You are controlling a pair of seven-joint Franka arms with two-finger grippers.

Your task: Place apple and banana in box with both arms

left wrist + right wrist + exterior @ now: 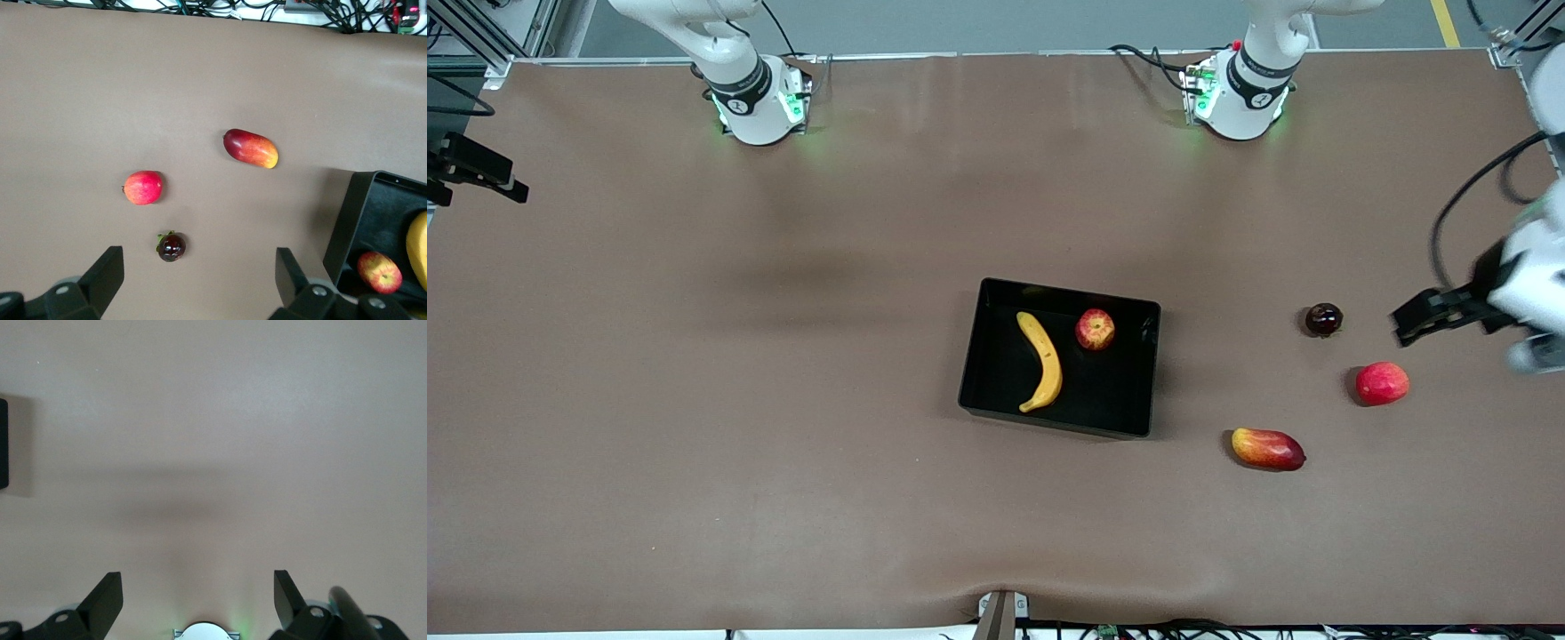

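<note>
The black box stands mid-table. In it lie the yellow banana and, beside it toward the left arm's end, the red-and-yellow apple. My left gripper hangs open and empty over the table's left-arm end, by a small dark fruit. In the left wrist view the gripper holds nothing; a box wall, the apple and the banana's edge show at the side. My right gripper is open and empty above bare table near its own base; the box's edge just shows.
Three loose fruits lie toward the left arm's end of the table: a small dark red fruit with green leaves, a smooth red-pink fruit, and a red-yellow mango-like fruit. My black right gripper hangs at the right arm's end.
</note>
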